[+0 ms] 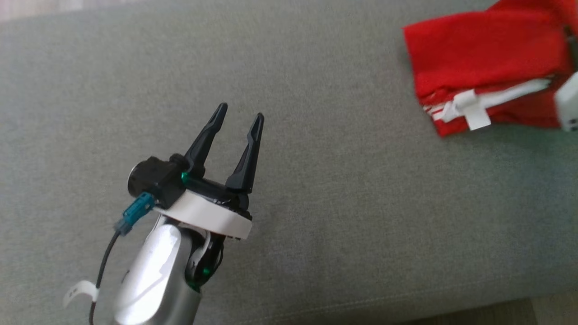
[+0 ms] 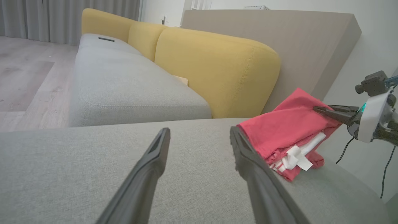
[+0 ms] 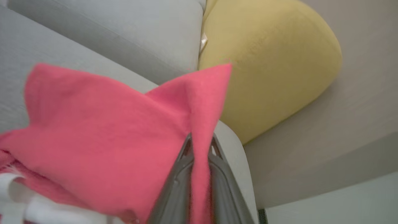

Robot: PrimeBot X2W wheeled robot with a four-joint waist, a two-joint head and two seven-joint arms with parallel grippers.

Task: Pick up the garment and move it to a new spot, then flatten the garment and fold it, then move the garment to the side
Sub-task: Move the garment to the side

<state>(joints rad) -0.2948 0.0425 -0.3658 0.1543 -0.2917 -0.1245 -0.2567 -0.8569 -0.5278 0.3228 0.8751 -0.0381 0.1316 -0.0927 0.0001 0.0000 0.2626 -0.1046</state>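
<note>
Garment (image 1: pixel 483 58) in R hand (image 3: pixel 200 141) at seat (image 1: pixel 352 212) edge; L hand (image 1: pixel 240 113) apart

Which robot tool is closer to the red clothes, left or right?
Right. The right tool is shut on a raised fold of the red garment. The left tool hangs open over the grey sofa cushion, well apart from it.
</note>
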